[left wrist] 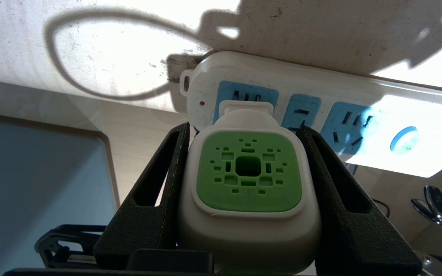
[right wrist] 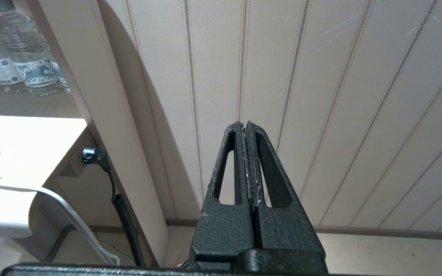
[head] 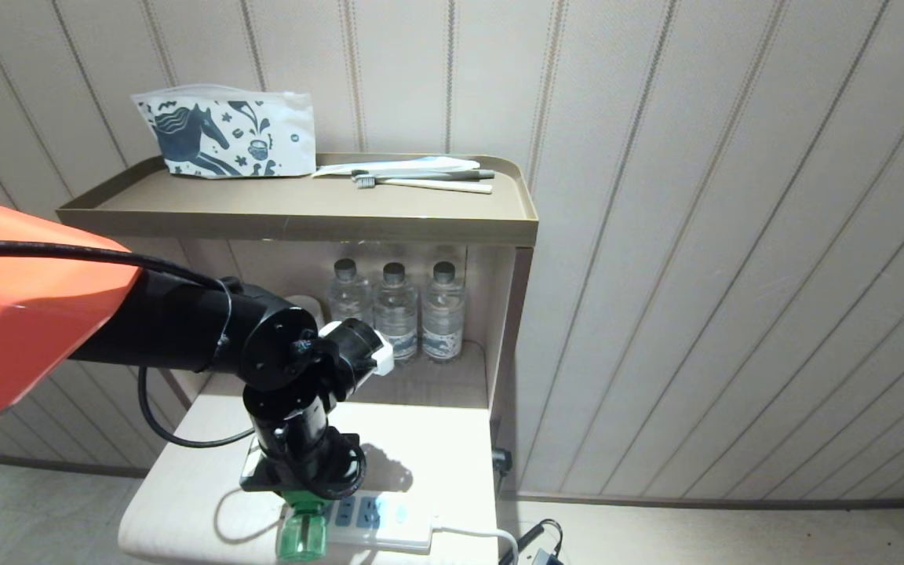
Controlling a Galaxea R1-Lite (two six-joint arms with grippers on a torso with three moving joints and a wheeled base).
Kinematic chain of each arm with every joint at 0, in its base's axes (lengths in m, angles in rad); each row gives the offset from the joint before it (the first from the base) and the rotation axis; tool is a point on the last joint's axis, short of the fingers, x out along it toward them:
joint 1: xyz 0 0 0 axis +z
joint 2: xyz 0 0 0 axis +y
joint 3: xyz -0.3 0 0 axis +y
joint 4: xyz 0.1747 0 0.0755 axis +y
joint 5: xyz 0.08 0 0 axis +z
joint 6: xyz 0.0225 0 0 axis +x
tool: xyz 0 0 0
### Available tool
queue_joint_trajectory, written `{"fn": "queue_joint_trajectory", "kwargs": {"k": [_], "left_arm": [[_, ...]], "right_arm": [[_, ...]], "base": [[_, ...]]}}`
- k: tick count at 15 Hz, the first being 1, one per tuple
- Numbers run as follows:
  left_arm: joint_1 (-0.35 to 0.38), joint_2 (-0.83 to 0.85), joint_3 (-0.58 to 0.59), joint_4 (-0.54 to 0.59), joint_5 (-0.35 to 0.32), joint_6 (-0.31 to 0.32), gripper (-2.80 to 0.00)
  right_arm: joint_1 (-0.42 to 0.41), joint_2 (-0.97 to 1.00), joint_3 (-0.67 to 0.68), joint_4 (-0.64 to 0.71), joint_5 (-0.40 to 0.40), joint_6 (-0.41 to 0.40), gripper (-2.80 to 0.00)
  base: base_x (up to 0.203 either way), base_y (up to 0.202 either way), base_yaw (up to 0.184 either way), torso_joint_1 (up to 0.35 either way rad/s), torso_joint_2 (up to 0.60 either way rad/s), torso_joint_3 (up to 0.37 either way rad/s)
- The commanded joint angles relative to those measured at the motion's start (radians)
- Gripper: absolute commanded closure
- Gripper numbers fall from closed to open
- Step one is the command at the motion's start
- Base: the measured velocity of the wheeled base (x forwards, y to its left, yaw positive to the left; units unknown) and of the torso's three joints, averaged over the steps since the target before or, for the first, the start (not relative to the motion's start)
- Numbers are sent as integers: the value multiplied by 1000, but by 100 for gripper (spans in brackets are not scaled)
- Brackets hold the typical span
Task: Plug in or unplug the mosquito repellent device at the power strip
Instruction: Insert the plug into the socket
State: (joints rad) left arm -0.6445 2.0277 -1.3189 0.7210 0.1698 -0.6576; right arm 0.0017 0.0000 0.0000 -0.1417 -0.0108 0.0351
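The mosquito repellent device (left wrist: 248, 174) has a white head with a green vented top, and its green bottle (head: 300, 535) hangs over the table's front edge. My left gripper (left wrist: 244, 126) is shut on the head, one black finger against each side. The device's plug end sits against the end socket face of the white power strip (left wrist: 382, 126), next to the small red light; the prongs are hidden. In the head view the left gripper (head: 303, 480) points down over the power strip (head: 393, 524). My right gripper (right wrist: 246, 124) is shut on nothing, off to the right, facing the panelled wall.
Three water bottles (head: 395, 310) stand in the niche behind the table (head: 436, 447). A printed pouch (head: 228, 133) and toothbrushes (head: 421, 182) lie on the upper shelf (head: 295, 224). Keys (left wrist: 434, 199) lie beyond the table's front edge. A black plug (right wrist: 94, 155) with a coiled cable hangs at the table's right side.
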Motion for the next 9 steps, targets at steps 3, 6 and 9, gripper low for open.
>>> {"fn": "queue_joint_trajectory", "kwargs": {"k": [3, 6, 9], "left_arm": [[0, 8, 3, 1, 0, -3, 0], [2, 13, 7, 1, 0, -3, 0], [5, 13, 6, 1, 0, -2, 0]], "right_arm": [[0, 0, 0, -1, 0, 0, 0], [1, 0, 0, -1, 0, 0, 0], [1, 0, 0, -1, 0, 0, 0]], "base": [[0, 0, 0, 0, 0, 0], [0, 0, 0, 0, 0, 0], [0, 0, 0, 0, 0, 0]]}}
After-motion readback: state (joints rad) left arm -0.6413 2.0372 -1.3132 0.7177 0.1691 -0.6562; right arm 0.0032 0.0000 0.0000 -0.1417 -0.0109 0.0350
